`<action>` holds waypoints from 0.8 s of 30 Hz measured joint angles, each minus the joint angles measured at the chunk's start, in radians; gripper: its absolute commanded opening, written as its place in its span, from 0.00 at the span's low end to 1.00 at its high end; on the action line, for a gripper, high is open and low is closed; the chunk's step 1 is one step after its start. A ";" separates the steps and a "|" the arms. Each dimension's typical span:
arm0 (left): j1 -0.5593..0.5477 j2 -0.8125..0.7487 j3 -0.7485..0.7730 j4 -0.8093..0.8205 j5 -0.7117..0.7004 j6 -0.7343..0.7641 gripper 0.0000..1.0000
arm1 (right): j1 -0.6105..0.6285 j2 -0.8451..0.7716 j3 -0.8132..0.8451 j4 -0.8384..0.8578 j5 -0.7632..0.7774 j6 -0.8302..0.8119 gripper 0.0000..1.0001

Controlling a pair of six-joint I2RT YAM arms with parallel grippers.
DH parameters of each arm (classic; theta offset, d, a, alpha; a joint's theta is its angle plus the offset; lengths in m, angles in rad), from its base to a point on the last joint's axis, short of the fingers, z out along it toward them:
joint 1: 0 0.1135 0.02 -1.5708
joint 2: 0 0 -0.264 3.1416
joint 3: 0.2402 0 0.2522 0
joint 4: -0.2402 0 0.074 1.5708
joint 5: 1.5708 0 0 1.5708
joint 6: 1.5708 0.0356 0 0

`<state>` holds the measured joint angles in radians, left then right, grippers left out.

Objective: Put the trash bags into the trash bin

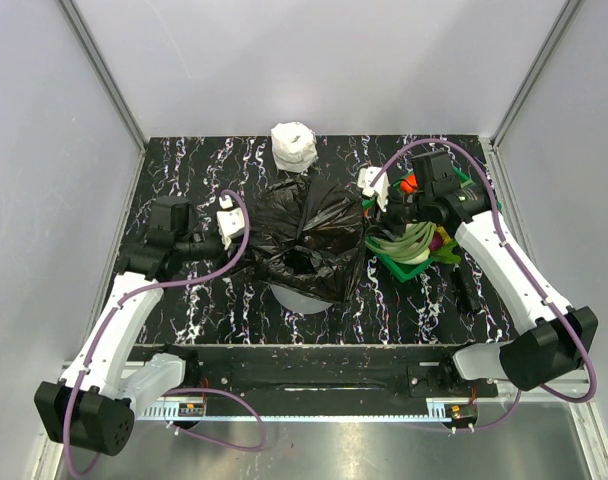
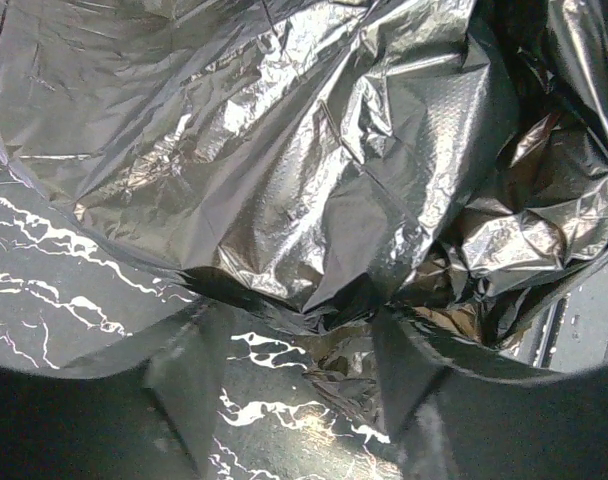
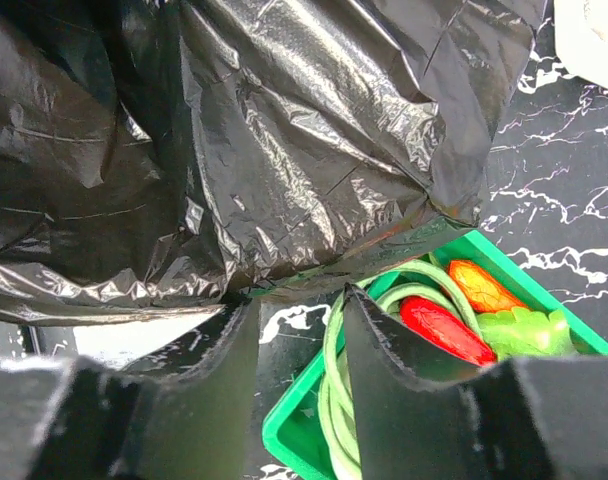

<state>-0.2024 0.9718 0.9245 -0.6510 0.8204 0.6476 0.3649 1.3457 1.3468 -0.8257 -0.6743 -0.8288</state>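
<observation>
The black trash bag [image 1: 309,235] is draped over the light-grey trash bin [image 1: 296,298], hiding all but the bin's near wall. A dark hollow shows in the film at the bin's mouth. My left gripper [image 1: 229,215] is at the bag's left edge. In the left wrist view its jaws [image 2: 299,315] stand apart, with crumpled film [image 2: 284,180] reaching between the tips. My right gripper [image 1: 374,192] is at the bag's right edge. In the right wrist view its jaws [image 3: 300,297] are apart, and the bag's hem [image 3: 284,150] lies at the fingertips.
A white wrapped roll [image 1: 293,146] stands behind the bag. A green basket [image 1: 416,262] of vegetables sits right of the bin, under the right wrist, and its corner [image 3: 304,420] lies just below the right fingers. Grey walls close in the marbled black table [image 1: 184,300].
</observation>
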 measured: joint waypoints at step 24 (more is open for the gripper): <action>0.000 0.019 0.026 -0.033 -0.021 0.073 0.88 | 0.000 -0.023 -0.038 0.010 0.158 0.016 0.80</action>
<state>-0.2028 0.9909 0.9508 -0.6842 0.7990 0.7208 0.3645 1.3231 1.3090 -0.8158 -0.5159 -0.8131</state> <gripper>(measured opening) 0.756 0.735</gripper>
